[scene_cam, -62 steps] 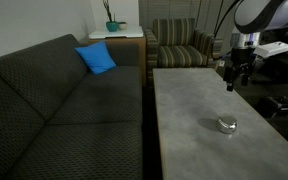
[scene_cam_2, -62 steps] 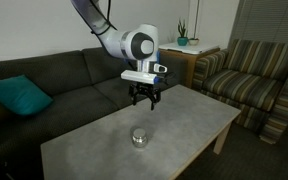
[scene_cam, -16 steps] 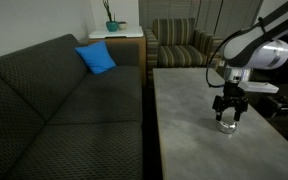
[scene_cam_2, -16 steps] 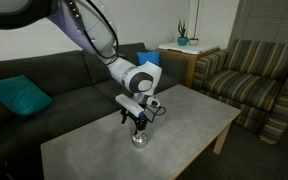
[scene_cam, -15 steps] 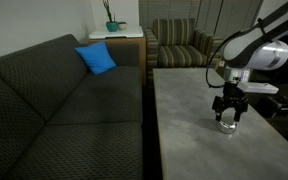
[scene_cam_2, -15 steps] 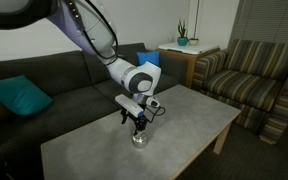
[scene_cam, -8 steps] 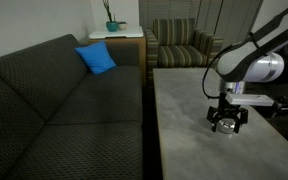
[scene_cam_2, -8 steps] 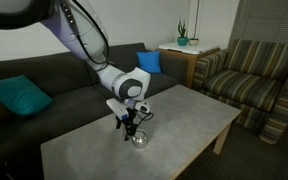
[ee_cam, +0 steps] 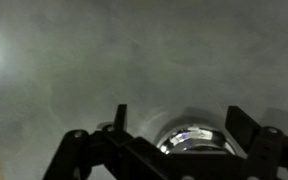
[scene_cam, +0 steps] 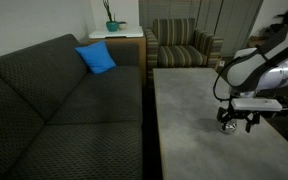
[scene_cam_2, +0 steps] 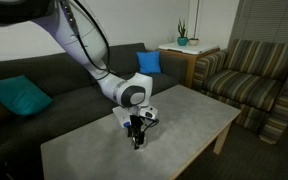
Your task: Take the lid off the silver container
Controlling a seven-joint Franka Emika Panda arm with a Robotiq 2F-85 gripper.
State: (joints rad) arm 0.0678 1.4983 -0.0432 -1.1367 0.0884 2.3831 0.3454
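Silver metal glints between the fingers in the wrist view: the lid [ee_cam: 195, 138] is on the silver container [scene_cam: 226, 126], which stands on the grey stone counter [scene_cam: 184, 110], right of its middle in an exterior view and well apart from the dark sofa [scene_cam: 64, 100]. The pincer [ee_cam: 177, 110] is low over the pot with its jaws spread wide, one finger on each side and nothing gripped; we cannot tell whether either finger touches the metal. We see several ways this could go wrong. The lid sits nearer the right finger than the left, so on closing, that finger would likely meet it first and shove the light pot across the smooth counter. If the jaws close too low, they would clamp the pot's body and lift the whole thing. Nothing holds the pot down, so a tight lid may carry it up. The domed, polished cap could also slip out of a shallow grip.
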